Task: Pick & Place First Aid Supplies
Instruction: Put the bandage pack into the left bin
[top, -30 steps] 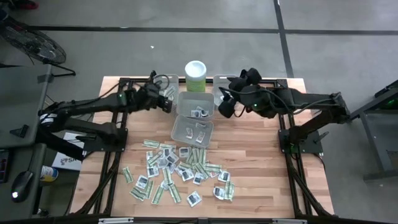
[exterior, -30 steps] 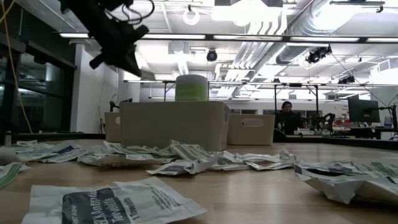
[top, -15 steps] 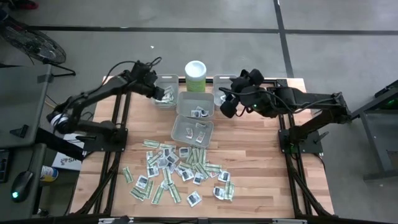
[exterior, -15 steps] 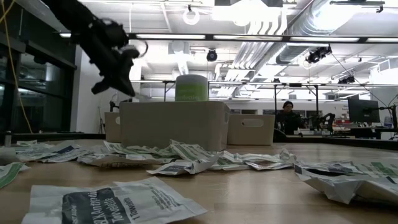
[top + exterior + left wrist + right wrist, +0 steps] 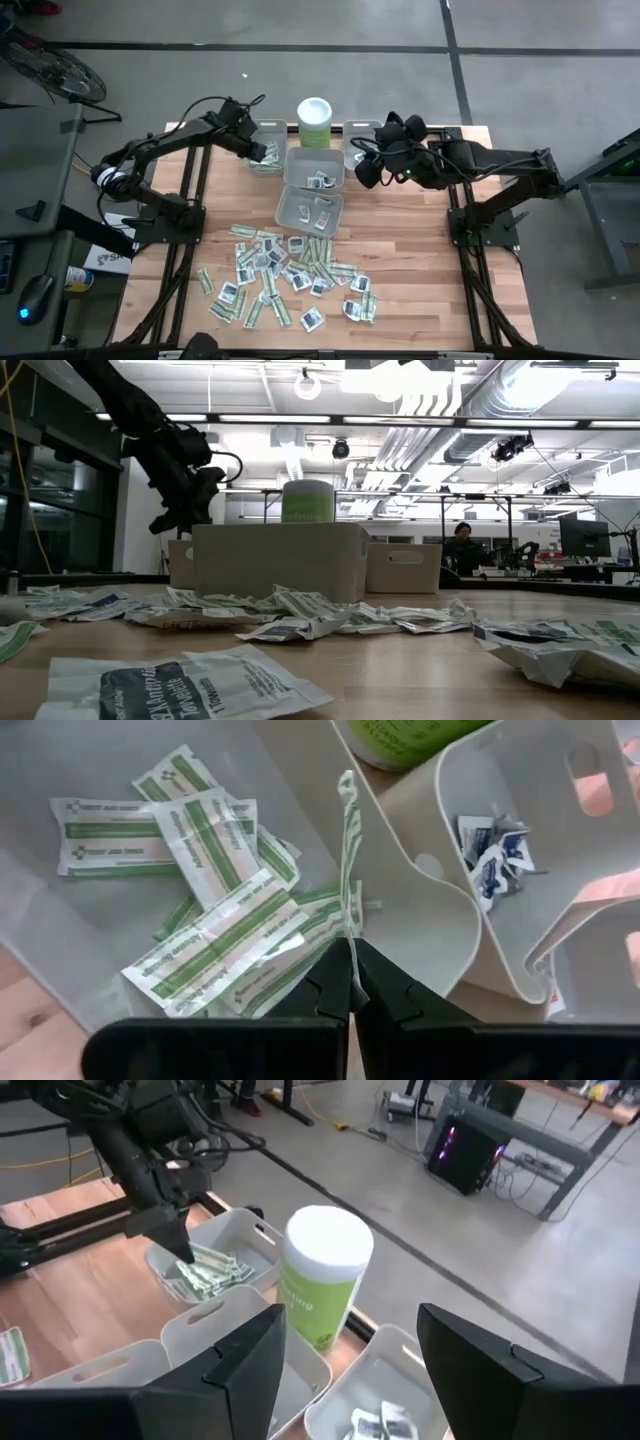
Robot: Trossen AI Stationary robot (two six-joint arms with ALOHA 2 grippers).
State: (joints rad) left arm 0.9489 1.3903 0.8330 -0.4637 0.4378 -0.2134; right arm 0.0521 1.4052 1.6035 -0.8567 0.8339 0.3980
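My left gripper (image 5: 262, 150) is shut on a narrow green-white strip packet (image 5: 350, 860) over the far-left grey bin (image 5: 250, 160). That bin holds several more green-white strips (image 5: 200, 910). The gripper also shows in the low view (image 5: 172, 518) and the right wrist view (image 5: 182, 1245). My right gripper (image 5: 362, 172) is open and empty (image 5: 375, 1380), above the far-right bin (image 5: 360, 140). Many packets (image 5: 290, 275) lie flat on the table's near half. My left gripper pinches one end of the strip (image 5: 351, 925) between its two fingers. The fingers slant down into the far-left bin. The strip sticks out beyond the fingertips, seen edge-on, with its free end (image 5: 346, 788) over the bin; whether it touches the strips below, I cannot tell.
A pale green canister with a white lid (image 5: 314, 122) stands at the far edge between the bins. A nearer bin (image 5: 308, 208) holds a few white square packets, as does the middle bin (image 5: 490, 860). A person (image 5: 462, 545) sits in the room beyond the table.
My left gripper has gone down, and now stands low over the far-left bin, still shut.
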